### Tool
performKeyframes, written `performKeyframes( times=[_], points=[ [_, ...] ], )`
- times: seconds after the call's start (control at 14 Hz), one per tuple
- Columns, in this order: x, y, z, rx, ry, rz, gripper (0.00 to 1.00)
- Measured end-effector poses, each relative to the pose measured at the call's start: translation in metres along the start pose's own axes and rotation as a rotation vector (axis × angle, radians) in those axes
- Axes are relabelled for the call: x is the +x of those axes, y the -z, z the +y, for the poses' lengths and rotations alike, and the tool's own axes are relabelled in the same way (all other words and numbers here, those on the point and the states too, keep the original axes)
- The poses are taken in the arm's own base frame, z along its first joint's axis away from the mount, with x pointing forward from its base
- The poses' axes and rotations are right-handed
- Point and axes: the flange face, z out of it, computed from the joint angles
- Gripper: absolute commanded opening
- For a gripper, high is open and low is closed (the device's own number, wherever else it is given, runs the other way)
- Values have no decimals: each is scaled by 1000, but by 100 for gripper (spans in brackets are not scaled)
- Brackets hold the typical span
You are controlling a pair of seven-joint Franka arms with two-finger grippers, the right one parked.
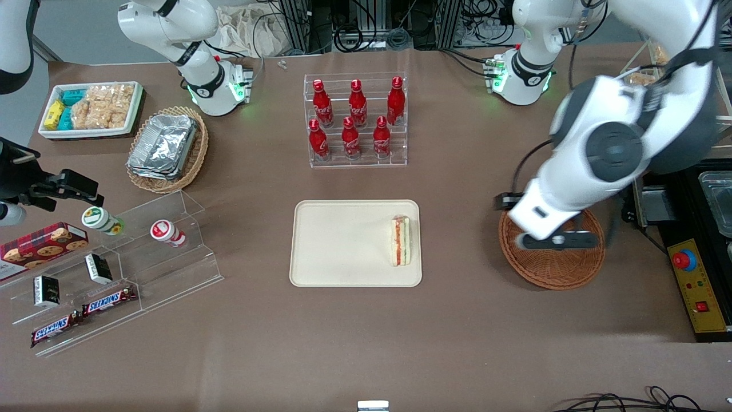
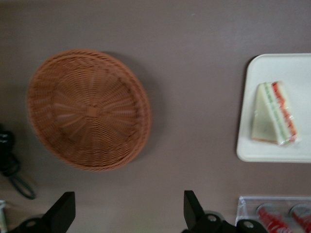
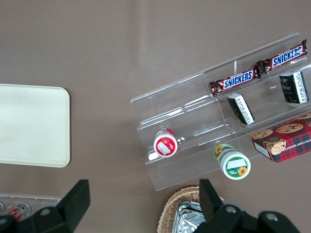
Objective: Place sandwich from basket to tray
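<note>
Since the sandwich [image 1: 400, 241] already lies on the tray [image 1: 343, 269], close to the rim at the working arm's end, little of the task looks left to do, and the risks are those of leaving. Nearest the front camera of the task's things is the tray's long edge, bare and cream; the wedge rests flat with its red and green filling showing, and in the wrist view the sandwich [image 2: 273, 115] sits wholly inside the tray [image 2: 272, 150] rim.

Sideways toward the working arm stands the basket [image 1: 552, 266], empty (its woven floor is plain in the wrist view, basket [image 2: 87, 109]). The gripper [image 1: 557, 240] hangs above the basket, its fingers [image 2: 60, 213] spread wide and holding nothing.

What could go wrong, I judge, is mostly a careless retreat: if the arm dropped as it swung away, it could catch the basket's rim and push the light wicker across the table [image 1: 366, 343]. A sweep back toward the tray might clip the wedge, which lies near that edge, and nudge it over the low rim.

Farther from the camera, the rack of red bottles [image 1: 355, 120] stands well apart from the arm; only a wide swing would threaten it.
</note>
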Motion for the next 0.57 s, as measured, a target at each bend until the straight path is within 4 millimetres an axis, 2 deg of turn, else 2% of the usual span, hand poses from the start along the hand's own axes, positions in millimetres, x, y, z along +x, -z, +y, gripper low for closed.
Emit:
performKeyframes(
  times=[0.14,0.29,0.43,0.57],
  points=[
    [-6,14,-58,-22,-44,-1,100],
    [-20,18,-110,-14,-64,0,100],
    [-35,17,-141,-8,-76,13,100],
    [-42,14,-149,-5,-84,26,100]
  ],
)
